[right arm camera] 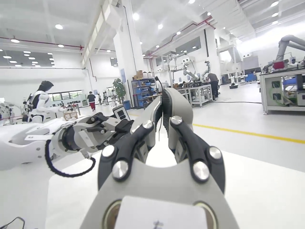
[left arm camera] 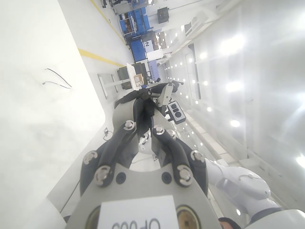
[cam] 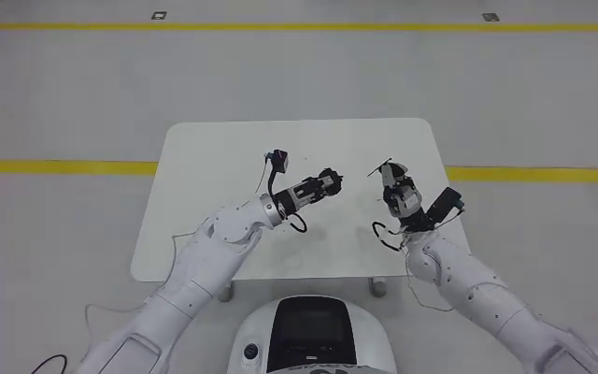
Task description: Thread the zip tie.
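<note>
Top view: white tabletop (cam: 234, 187); left gripper (cam: 332, 179) and right gripper (cam: 391, 178) both held above its middle, tips turned toward each other, near but apart. Zip tie (cam: 378, 168): thin dark strip at the right gripper's tip. Left wrist view: left gripper (left arm camera: 143, 103), fingers (left arm camera: 137, 110) pressed together; whether anything lies between them cannot be told. Right gripper (left arm camera: 163, 94) just beyond the left tips. Two thin dark strands (left arm camera: 64, 80) on the tabletop (left arm camera: 35, 120), well apart from both grippers; spare ties, or one tie and its shadow, cannot be told. Right wrist view: right gripper (right arm camera: 162, 101), fingers (right arm camera: 177, 106) closed and pinching the zip tie (right arm camera: 159, 129) partway along its length. Strip upright, one end rising above the tips with a small thickening at the top, the other hanging free below the pads. Left gripper (right arm camera: 126, 123) beside it, partly hidden behind a right finger. Progress, as judged: tie picked up and presented between the arms, done. No closed loop is seen and the tail is not seen entering the head, so the threading itself is not yet done. Remaining: bring the free end round, line it up with the head's slot and push it through, most likely with the left gripper taking the loose end.
</note>
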Robot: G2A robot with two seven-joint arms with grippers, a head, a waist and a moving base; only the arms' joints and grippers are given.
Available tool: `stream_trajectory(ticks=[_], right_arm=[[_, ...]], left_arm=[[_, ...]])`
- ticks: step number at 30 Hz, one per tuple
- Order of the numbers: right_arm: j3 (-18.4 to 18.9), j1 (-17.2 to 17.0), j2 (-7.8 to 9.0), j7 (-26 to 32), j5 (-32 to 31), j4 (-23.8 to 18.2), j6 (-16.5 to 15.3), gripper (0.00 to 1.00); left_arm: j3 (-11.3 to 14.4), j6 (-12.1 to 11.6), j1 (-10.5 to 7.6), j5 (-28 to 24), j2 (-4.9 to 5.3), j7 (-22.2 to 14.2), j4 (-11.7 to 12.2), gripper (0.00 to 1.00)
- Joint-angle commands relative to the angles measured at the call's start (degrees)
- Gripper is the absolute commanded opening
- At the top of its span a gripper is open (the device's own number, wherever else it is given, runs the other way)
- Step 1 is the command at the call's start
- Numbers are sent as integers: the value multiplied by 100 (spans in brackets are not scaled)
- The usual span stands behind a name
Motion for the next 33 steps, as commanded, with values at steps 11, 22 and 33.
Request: stream_trajectory(ticks=[11,22,33], right_arm=[[80,-75,-14,124,58,-155,0,0],[-30,-136,-230,236,322,-220,0,0],[-99,-84,-311,273,505,-162,0,0]], left_arm=[[104,42,69,-20,-19,63,-2,0],[395,0,44,-18,-173,448,127,0],[235,0,138,86,-274,667,54,0]])
